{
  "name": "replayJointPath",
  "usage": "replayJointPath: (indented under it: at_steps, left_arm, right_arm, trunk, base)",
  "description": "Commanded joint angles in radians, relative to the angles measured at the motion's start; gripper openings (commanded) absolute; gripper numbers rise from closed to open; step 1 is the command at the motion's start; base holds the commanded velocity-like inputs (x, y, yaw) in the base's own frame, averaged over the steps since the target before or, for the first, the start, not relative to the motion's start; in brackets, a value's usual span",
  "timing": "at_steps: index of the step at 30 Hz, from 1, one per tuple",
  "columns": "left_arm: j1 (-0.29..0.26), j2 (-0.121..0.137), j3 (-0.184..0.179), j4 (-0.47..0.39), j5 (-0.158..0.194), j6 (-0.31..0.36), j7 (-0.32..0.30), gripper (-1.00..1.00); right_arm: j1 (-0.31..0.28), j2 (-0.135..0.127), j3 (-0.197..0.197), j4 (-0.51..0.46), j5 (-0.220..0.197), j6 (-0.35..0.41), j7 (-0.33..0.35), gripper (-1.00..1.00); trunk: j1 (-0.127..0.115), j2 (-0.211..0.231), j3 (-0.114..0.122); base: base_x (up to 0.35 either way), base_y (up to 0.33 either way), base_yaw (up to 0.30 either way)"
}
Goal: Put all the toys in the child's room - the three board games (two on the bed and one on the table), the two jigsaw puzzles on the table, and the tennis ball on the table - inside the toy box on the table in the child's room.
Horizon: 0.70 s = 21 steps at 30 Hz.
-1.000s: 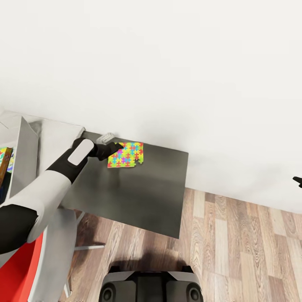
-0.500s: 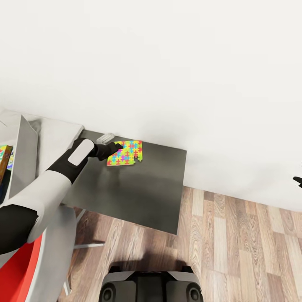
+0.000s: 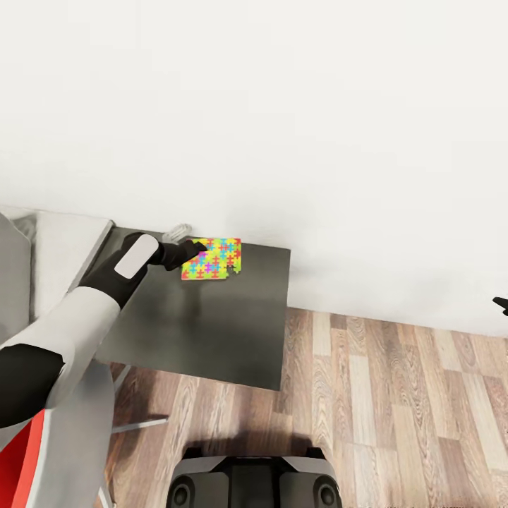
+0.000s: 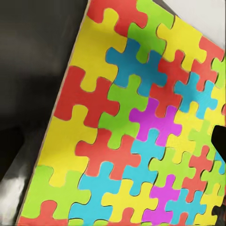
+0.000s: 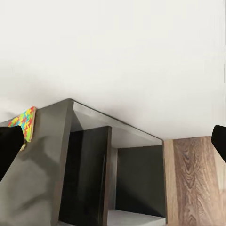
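The jigsaw puzzle (image 3: 212, 259) hangs over the far part of the dark grey surface (image 3: 204, 321), near the white wall (image 3: 282, 127), its bright yellow, pink, blue and green pieces facing up. My left jaws (image 3: 195, 252) are at its near-left edge, black fingertips spread wide. From my left wrist the puzzle (image 4: 136, 127) spreads across the view, one corner piece missing at its far edge, with the dark surface (image 4: 33, 61) beside it. My left arm (image 3: 77, 310) reaches in over the pale grey-white part of the surface (image 3: 63, 240). From my right wrist I see a corner of the puzzle (image 5: 24, 123) above the dark surface (image 5: 47, 169), open shelving underneath, and the wood-plank floor (image 5: 193, 183) alongside. My right jaws (image 5: 113, 141) are spread, a dark tip at each side, well apart from the puzzle. The floor (image 3: 395, 409) lies below the surface's end.
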Motion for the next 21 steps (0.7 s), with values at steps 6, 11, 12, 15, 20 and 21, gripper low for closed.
replayJointPath:
  at_steps: [6,11,12,15,20,21]
  left_arm:
    - [0.001,0.001,-0.005,-0.003,0.031,-0.005,0.008,1.00]
    - [0.001,0.001,-0.006,-0.003,0.031,-0.005,0.008,1.00]
    - [0.001,0.001,-0.006,-0.003,0.031,-0.005,0.008,1.00]
    - [0.001,0.001,-0.007,-0.003,0.031,-0.006,0.008,1.00]
    - [0.002,0.000,-0.007,-0.003,0.031,-0.007,0.008,1.00]
    - [0.002,0.000,-0.007,-0.003,0.031,-0.007,0.008,1.00]
  right_arm:
    - [-0.001,0.000,-0.001,0.000,0.005,0.004,0.006,1.00]
    - [-0.001,0.000,-0.001,0.000,0.005,0.004,0.006,1.00]
    - [-0.001,0.000,-0.001,0.000,0.006,0.004,0.006,1.00]
    - [-0.001,0.000,-0.001,0.000,0.005,0.004,0.006,1.00]
    - [-0.001,0.000,-0.001,0.000,0.005,0.004,0.006,1.00]
    - [-0.001,0.000,-0.001,0.000,0.005,0.004,0.006,1.00]
  trunk:
    - [0.002,-0.001,-0.001]
    - [0.002,-0.001,-0.001]
    - [0.002,-0.001,-0.001]
    - [0.002,-0.001,-0.001]
    - [0.002,-0.001,-0.001]
    - [0.002,-0.001,-0.001]
  base:
    - [0.000,0.000,-0.064]
    - [0.000,0.000,-0.020]
    - [0.000,0.000,-0.011]
    - [0.000,0.000,-0.007]
    - [0.000,0.000,-0.010]
    - [0.000,0.000,-0.059]
